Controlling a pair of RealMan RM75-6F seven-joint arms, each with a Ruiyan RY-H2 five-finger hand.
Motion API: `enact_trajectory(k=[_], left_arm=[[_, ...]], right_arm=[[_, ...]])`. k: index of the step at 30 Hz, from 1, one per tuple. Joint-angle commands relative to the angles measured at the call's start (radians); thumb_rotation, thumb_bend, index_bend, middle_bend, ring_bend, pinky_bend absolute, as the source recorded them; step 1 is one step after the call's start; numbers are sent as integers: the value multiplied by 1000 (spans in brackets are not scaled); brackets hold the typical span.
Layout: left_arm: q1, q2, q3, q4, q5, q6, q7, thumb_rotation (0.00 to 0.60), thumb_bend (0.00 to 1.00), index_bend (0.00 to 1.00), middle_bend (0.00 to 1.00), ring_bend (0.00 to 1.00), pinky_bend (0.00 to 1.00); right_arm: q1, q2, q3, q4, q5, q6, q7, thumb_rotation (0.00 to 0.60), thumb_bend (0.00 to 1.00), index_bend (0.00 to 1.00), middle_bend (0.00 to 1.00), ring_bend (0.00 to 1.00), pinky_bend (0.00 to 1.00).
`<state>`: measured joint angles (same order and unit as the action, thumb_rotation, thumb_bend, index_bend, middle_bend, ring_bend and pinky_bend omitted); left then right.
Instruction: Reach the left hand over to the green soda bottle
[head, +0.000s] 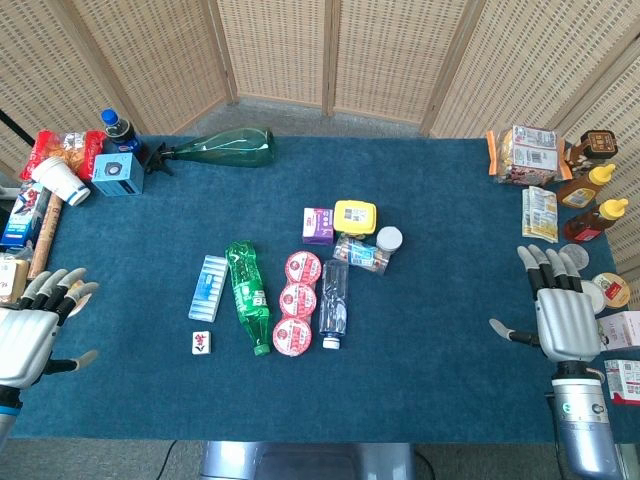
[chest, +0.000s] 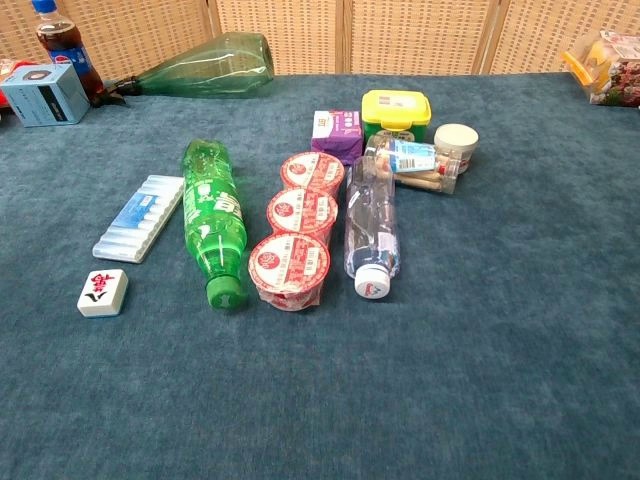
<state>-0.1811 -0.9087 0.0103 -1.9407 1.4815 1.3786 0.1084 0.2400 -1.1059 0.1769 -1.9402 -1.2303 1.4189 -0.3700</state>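
While the left hand (head: 28, 335) rests fingers spread, green soda bottle (chest: 214, 224) lying flat, capped, white-lettered label.

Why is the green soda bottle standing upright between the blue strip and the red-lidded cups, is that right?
Not quite. The green soda bottle is lying on its side, cap toward the robot, as the chest view shows. It does sit between the blue strip and the red-lidded cups.

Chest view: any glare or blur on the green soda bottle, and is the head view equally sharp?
Chest view: the green plastic soda bottle is sharp, with small highlights along its side, label readable. Head view: bottle smaller and softer, light even, left hand clear at the edge.
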Motion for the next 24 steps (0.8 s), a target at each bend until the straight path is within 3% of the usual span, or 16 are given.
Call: enact_trajectory(k=[1, 7, 14, 24], left_arm=[[0, 0, 0, 3, 5, -4, -7, 600, 47, 188, 0, 0, 0], [-17, 12, 6, 8, 37, -35, -14, 600, 48, 179, 0, 0, 0], [-120, 23, -4, 56, 132, -160, -78, 600, 50, 144, 0, 0, 0], [-308, -100, -54, 188, 164, -360, -144, 600, 55, 155, 22, 0, 0]], right_arm=[[1, 1, 2, 0, 5, -5, 11, 493, 0, 0, 0, 0, 0], [-6, 10, -4, -1, 1, -8, 34, 497, 1, 0, 0, 0, 0], [-21, 26, -15, -18, -11, 2, 51, 497, 0, 0, 0, 0, 0], [-44, 55, -13, -47, -1, 33, 40, 498, 0, 0, 0, 0, 0]])
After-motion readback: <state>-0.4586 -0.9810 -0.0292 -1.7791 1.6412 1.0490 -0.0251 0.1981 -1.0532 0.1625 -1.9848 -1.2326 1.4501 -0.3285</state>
